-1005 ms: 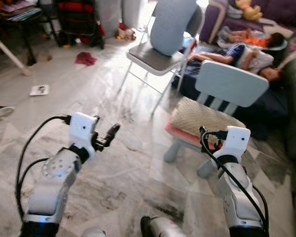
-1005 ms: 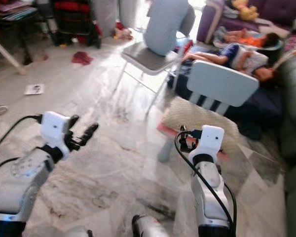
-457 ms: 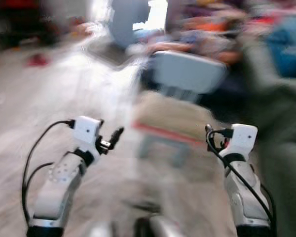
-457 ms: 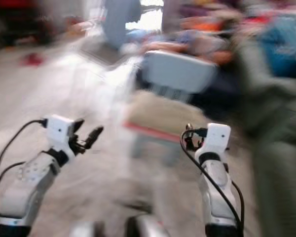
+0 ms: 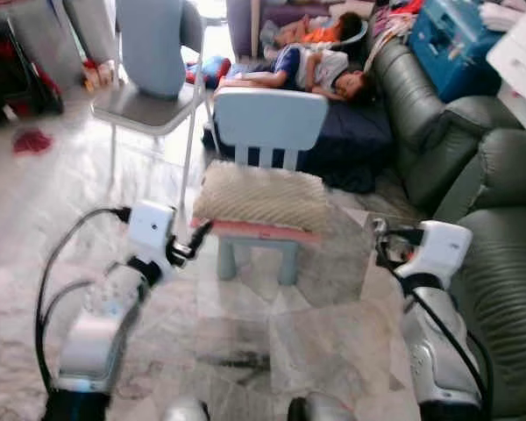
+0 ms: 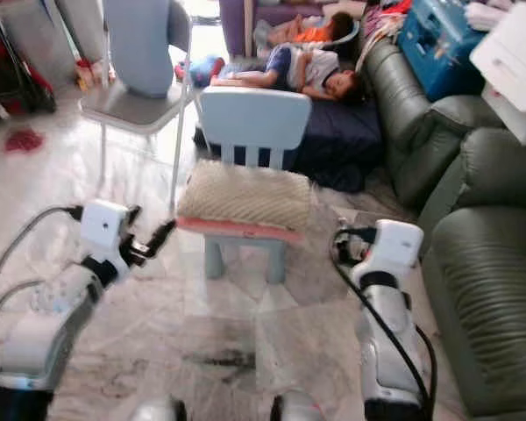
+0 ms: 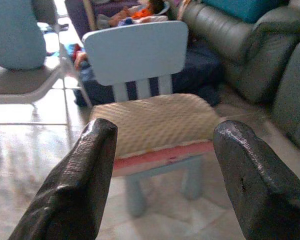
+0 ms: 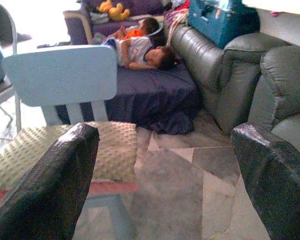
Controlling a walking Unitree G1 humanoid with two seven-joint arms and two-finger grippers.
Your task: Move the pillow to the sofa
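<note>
Pillow: the beige, nubbly pillow (image 5: pixel 261 196) lies flat on the seat of a small pale-blue child's chair (image 5: pixel 270 118), covering nearly all of it; its pink underside shows at its front.
Left hand: the left hand (image 5: pixel 193 240) is raised off the marble floor (image 5: pixel 272 338), fingers spread wide and holding nothing. The pillow's near corner is just ahead of its fingertips, not touching. In the left wrist view the two black fingers (image 7: pixel 80 185) frame the pillow and chair between them.
Right hand: the right hand (image 6: pixel 344 247) is also raised, off the chair's other front corner, near the pillow but apart from it. The right wrist view shows its fingers (image 8: pixel 47 187) wide apart and empty, the pillow beyond one finger, the sofa beyond the other.
Sofa: the dark green leather sofa (image 5: pixel 500 263) stands just beside the right hand on its outer side, running back past the chair.
Beyond the hands: behind the chair lies a dark blue mattress (image 5: pixel 351 140) with one person (image 5: pixel 320 66) lying on it and another lying beyond it.
Further off, past the left hand: a grey folding chair (image 5: pixel 149 96) carries a blue-grey cushion (image 5: pixel 153 44) leaning on its back.
On the sofa's far end: a blue case (image 5: pixel 451 35).
</note>
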